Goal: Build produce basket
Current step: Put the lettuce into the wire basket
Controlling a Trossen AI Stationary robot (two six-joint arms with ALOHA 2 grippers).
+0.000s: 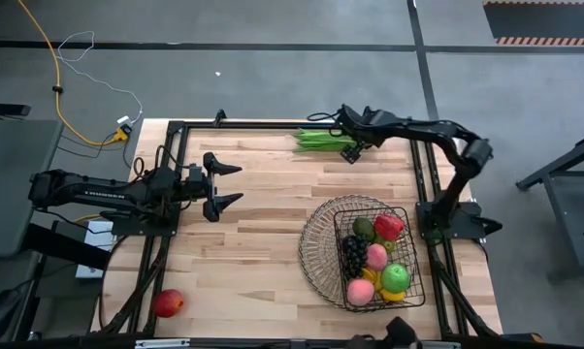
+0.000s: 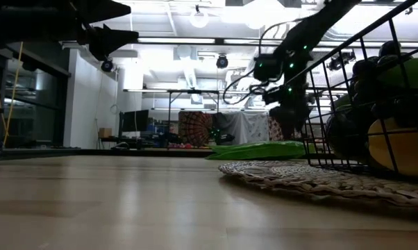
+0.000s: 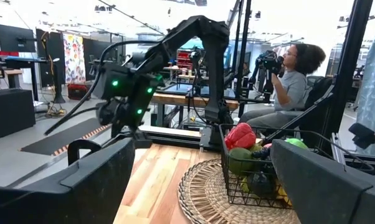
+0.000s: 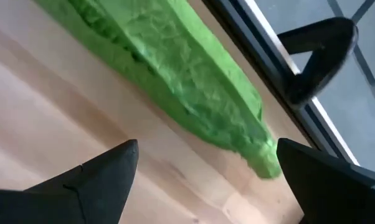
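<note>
A red apple (image 1: 168, 302) lies alone at the table's near left corner. The left gripper (image 1: 226, 185) hovers with fingers spread, empty. Further right, the right gripper (image 1: 354, 147), jaws wide, hangs over the green beans (image 1: 318, 141) (seemingly not touching). The basket (image 1: 321, 254) holds grapes (image 1: 354, 254), peaches, pepper, avocado, green apple.

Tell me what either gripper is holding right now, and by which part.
Nothing. The right gripper is open just above the green beans; the left gripper is open over bare table.
</note>
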